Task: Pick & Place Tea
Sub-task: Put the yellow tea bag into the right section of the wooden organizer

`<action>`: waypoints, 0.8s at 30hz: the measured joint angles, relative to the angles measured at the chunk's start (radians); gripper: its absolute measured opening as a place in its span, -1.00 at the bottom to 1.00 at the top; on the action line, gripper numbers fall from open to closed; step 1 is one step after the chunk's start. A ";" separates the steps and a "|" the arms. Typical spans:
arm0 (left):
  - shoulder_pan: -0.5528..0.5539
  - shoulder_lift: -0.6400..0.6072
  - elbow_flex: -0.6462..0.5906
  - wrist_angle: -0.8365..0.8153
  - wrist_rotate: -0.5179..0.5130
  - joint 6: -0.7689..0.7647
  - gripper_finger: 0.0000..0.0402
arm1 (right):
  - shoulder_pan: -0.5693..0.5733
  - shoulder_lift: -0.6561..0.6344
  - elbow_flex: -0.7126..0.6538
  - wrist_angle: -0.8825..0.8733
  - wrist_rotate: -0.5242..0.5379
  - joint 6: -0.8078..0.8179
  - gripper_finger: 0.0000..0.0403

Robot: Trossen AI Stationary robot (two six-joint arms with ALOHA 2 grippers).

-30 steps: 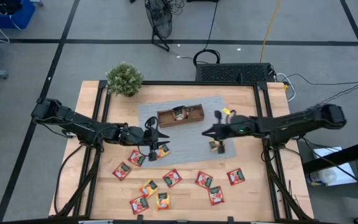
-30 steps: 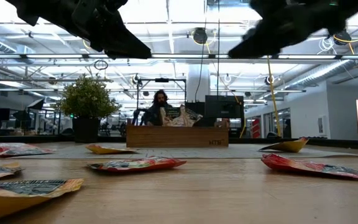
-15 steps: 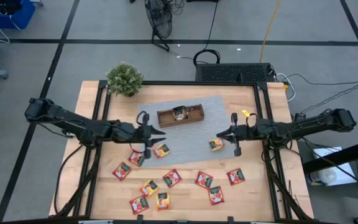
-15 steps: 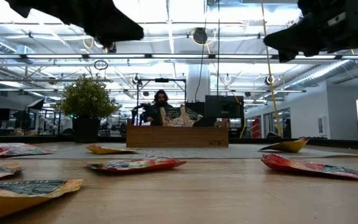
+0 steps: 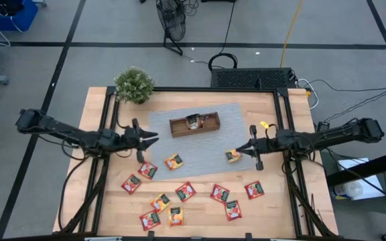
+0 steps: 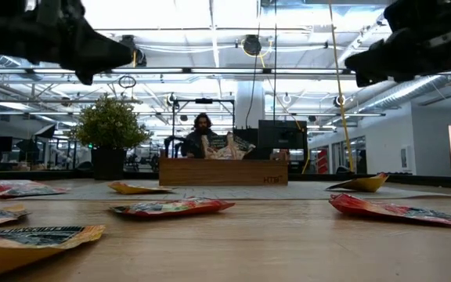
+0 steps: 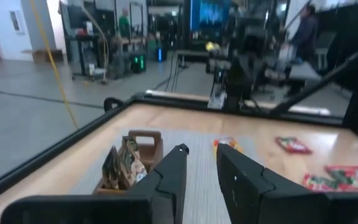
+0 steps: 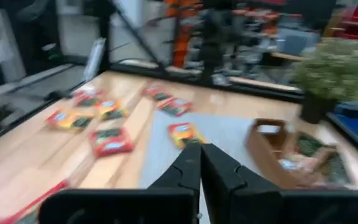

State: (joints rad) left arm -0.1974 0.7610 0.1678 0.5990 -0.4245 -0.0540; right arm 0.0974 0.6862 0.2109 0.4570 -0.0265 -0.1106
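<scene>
A: Item one, the tea. Location?

B: Loose packets (image 5: pixel 185 191) scattered flat over the near half of the table (image 5: pixel 283 204), red and orange-yellow wrappers. One orange packet (image 5: pixel 173 161) lies on the edge of the grey mat (image 5: pixel 216 144); another (image 5: pixel 232 155) lies just beside the right gripper. A few packets stand on edge in the middle compartment of the wooden tray (image 5: pixel 194 124).

A: Orientation of the packets?

B: Square, so no real long axis. Most sit skewed, corners pointing every way; one nearly lines up with the table edge.

A: Item two, the grippers?

B: Left gripper (image 5: pixel 150 137) hovers over the mat's left edge, fingers (image 7: pixel 169 171) parted with nothing between them. Right gripper (image 5: pixel 240 148) hovers at the mat's right side, jaws brought together and empty in the right wrist view.

A: Step in hand, by your reading?

B: Probably reaching for the next packet. Advice: come down square to one packet's side, pinch across an edge so the flat wrapper lifts cleanly, and choose one lying apart from its neighbours. The right jaws would need to spread first.

A: Other entries?

B: Potted plant (image 5: pixel 134 84) at the far left corner; a person (image 6: pixel 200 131) seated beyond the table in the low view
</scene>
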 joint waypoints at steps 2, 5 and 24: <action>0.000 -0.031 -0.033 0.036 0.000 -0.006 -0.54 | 0.020 0.004 0.002 -0.024 -0.002 -0.003 -0.93; 0.000 -0.062 -0.059 0.053 0.000 -0.008 -0.54 | 0.070 0.030 0.037 -0.114 0.033 0.003 -0.73; 0.000 -0.053 -0.063 0.049 0.005 -0.007 -0.54 | 0.219 0.561 0.446 -0.939 0.452 0.248 -0.25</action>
State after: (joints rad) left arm -0.1974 0.7082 0.1047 0.6476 -0.4194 -0.0612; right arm 0.3160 1.2472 0.6574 -0.4815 0.4252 0.1379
